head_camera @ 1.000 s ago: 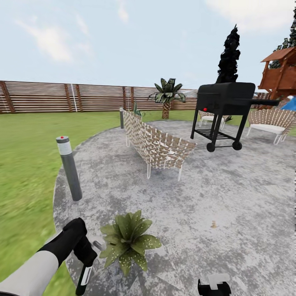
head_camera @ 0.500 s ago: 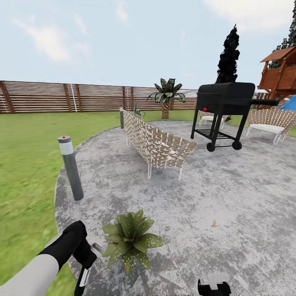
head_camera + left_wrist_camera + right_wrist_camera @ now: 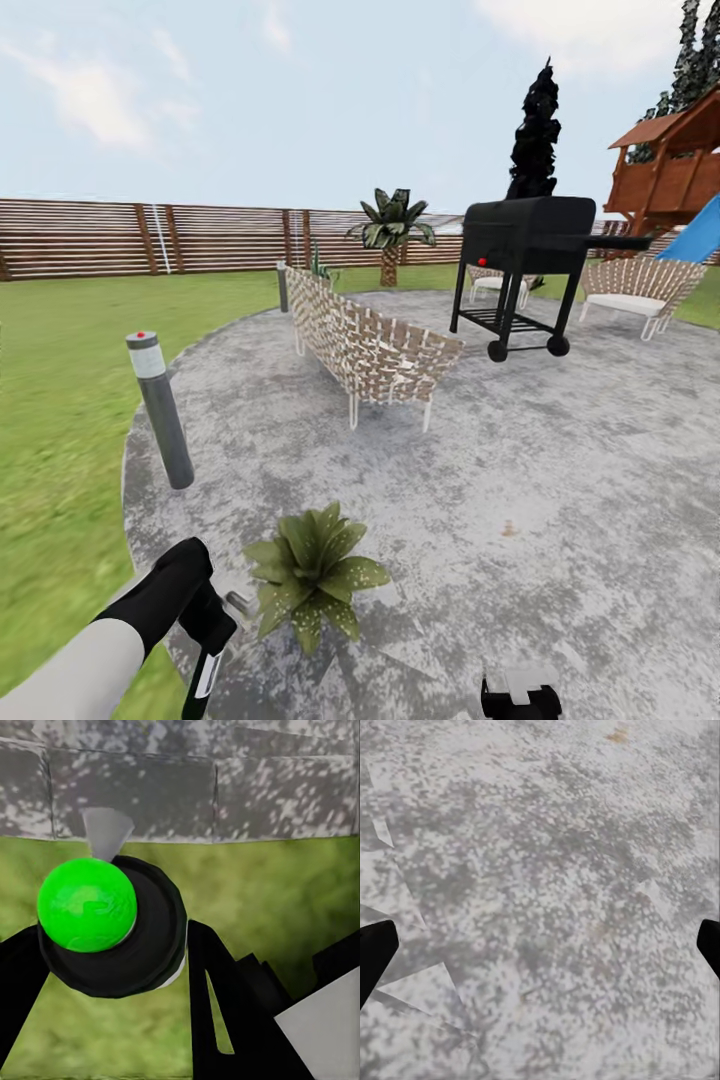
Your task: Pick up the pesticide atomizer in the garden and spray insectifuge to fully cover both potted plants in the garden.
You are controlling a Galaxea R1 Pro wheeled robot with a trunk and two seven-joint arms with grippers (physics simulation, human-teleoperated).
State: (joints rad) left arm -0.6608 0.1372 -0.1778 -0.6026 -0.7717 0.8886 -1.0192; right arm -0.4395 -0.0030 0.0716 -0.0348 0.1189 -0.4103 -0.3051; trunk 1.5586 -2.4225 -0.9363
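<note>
Left gripper (image 3: 112, 967) jaws closed on pesticide atomizer (image 3: 112, 926), held over the lawn edge. Right gripper (image 3: 540, 945) jaws spread wide above paved patch (image 3: 560, 480). Potted plant (image 3: 312, 572) just beside left gripper.

Slatted fence (image 3: 200, 238) behind wicker bench (image 3: 365, 345), grill (image 3: 525, 270).

Open paving (image 3: 560, 560) stretches wide to the right of the potted plant (image 3: 312, 572), bare as far as the grill (image 3: 525, 265) and the woven bench (image 3: 365, 345) (both well back). On the left, a grey post (image 3: 160, 410) stands at the paving's edge, near the plant. The left pincer (image 3: 205, 672) hangs just beside the leaves, leaving only a narrow gap there. Lawn (image 3: 60, 400) lies open beyond the post.
</note>
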